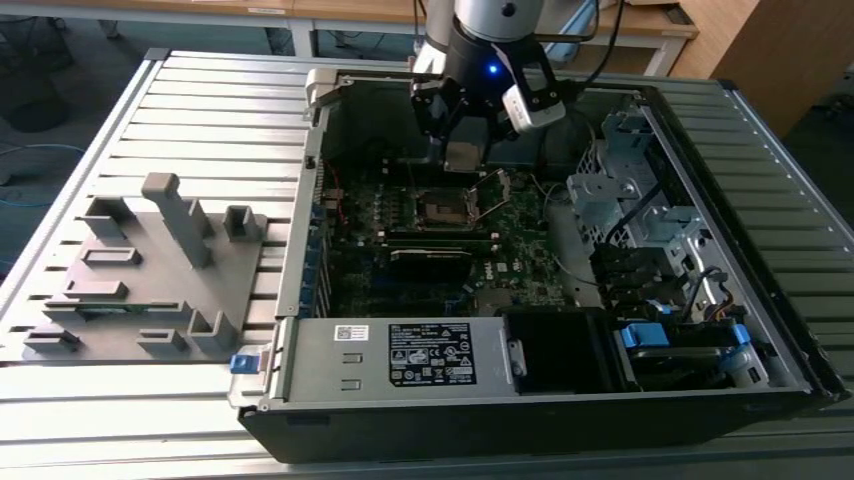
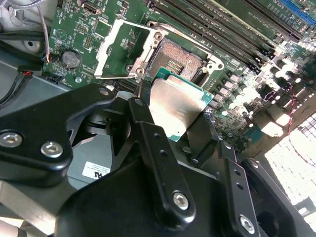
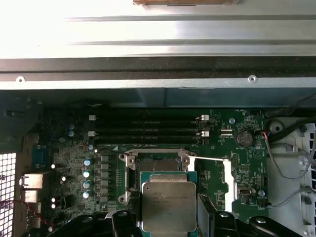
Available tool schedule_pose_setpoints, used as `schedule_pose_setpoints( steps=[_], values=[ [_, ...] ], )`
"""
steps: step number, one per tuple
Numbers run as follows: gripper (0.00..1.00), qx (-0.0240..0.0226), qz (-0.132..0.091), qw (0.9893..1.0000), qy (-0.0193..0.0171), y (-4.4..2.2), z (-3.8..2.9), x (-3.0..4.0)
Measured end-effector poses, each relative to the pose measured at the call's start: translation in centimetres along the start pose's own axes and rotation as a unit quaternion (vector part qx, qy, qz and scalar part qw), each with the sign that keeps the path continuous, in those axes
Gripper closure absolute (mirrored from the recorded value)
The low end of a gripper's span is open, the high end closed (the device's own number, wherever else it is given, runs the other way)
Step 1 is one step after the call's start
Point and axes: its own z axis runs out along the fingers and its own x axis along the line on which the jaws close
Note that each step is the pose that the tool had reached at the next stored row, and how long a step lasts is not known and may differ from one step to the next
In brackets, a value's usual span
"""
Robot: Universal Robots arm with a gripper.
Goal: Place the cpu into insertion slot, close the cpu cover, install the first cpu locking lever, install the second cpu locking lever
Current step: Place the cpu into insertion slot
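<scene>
Evidently the gripper [image 1: 462, 158] pinches the cpu [image 3: 169, 205] flat by its edges just above the insertion slot [image 2: 177, 59], the cpu cover [image 2: 106, 52] swung aside to bare it.

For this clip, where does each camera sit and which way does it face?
Exterior view: off the arm, high, looking down into the open case; arm and gripper hang over the slot.
First wrist view: on the arm, facing the board past the held cpu; gripper parts show.
Second wrist view: on the arm, looking along the fingers at the cpu.
Both wrist views share cpu, slot and open cover.
</scene>
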Motion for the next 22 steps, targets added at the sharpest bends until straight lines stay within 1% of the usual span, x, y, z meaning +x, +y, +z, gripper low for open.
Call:
schedule_pose_setpoints(
  steps=[3, 10, 16, 18, 22],
  values=[
    [0.46, 0.0003, 0.0, 1.0, 0.0001, -0.02, 0.14, 0.0],
    [0.46, 0.0002, 0.0, 1.0, 0.0001, -0.02, 0.19, 0.0],
    [0.46, 0.0003, 0.0, 1.0, 0.0001, -0.04, 0.36, -0.01],
    [0.46, 0.0003, 0.0, 1.0, 0.0001, -0.05, 0.54, -0.01],
    [0.46, 0.0002, 0.0, 1.0, 0.0001, -0.05, 0.55, -0.01]
  ],
)
